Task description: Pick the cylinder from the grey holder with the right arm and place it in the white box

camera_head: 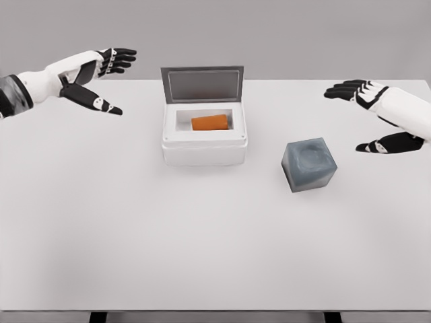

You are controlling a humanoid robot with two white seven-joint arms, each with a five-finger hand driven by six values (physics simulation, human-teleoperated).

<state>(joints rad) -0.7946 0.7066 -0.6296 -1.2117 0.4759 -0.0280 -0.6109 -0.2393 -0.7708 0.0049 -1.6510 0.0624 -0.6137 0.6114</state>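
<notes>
Already the orange cylinder (209,122) is lying inside the white box (204,151); the grey holder (308,164) is sitting empty; the right robot hand (369,114) is hovering spread, holding nothing; it looks light, rigid, graspable around its middle.

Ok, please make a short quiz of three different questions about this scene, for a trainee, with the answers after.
1. True or false: the cylinder lies inside the white box.
2. Which hand is nearer to the grey holder? A) the left hand B) the right hand
3. Fill in the word: the lid of the box stands ____.

Key:
1. True. The orange cylinder is in the box, and the holder has only a hollow on top.
2. B. The right hand is over the table's right side, open and holding nothing; the left hand is at the far left, also open.
3. Open, raised at the back of the box.
</notes>
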